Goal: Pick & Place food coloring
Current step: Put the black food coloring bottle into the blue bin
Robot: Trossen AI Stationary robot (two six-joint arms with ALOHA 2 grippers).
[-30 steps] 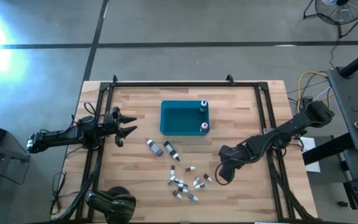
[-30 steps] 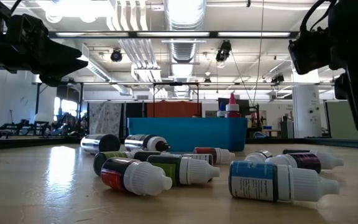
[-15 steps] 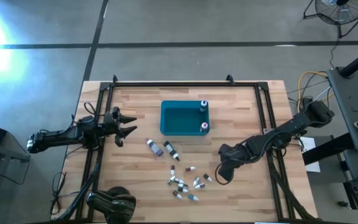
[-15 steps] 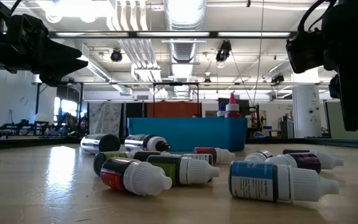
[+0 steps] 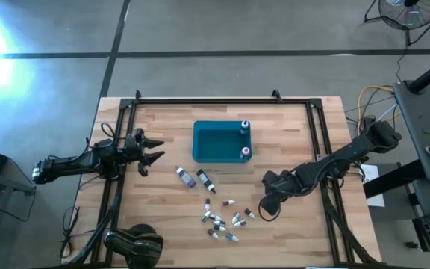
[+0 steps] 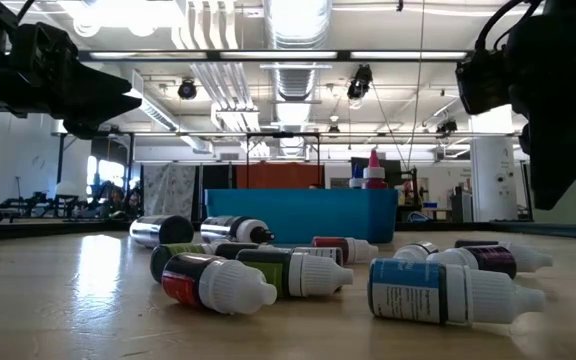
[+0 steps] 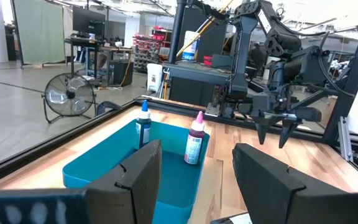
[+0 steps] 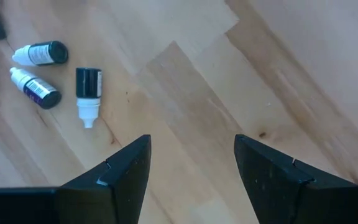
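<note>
Here right hand [image 5: 265,211] open, pointing down beside food coloring [image 5: 222,221].

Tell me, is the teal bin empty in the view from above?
No, two upright bottles stand inside the teal bin along one of its short walls, one at each corner of it.

The high view looks straight down on the whole table [image 5: 163,119], the low view skims level across it, close behind the scattered bottles [image 6: 298,272], and both, like the left wrist view, catch the teal bin [image 5: 221,142].
</note>
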